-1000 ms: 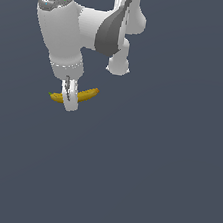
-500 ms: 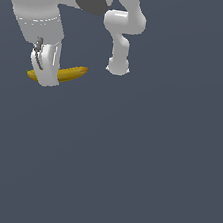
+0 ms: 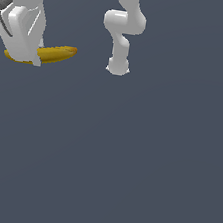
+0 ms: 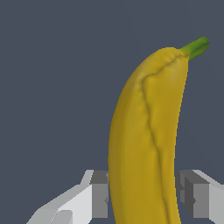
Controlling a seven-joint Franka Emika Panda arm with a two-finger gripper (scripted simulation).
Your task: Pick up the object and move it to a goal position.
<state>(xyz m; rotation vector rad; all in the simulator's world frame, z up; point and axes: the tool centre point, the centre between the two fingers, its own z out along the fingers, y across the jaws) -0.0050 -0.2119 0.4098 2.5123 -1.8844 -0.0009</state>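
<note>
Yellow banana (image 3: pixel 55 54) sits clamped between my gripper (image 3: pixel 21 55) fingers (image 4: pixel 94 197), which I see pressed against both of its sides in the wrist view, so the jaws are closed onto it. From outside, I read it off to the exterior view's left of the arm's white base column (image 3: pixel 123 32), its orange tip pointing toward that column

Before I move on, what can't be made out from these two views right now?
- Goal position: no marker in either view.
- Banana's middle: exterior view, hidden behind the gripper.
- Banana's lower end: wrist view, cut off by the picture edge.
- Arm's upper links: exterior view, cropped.
</note>
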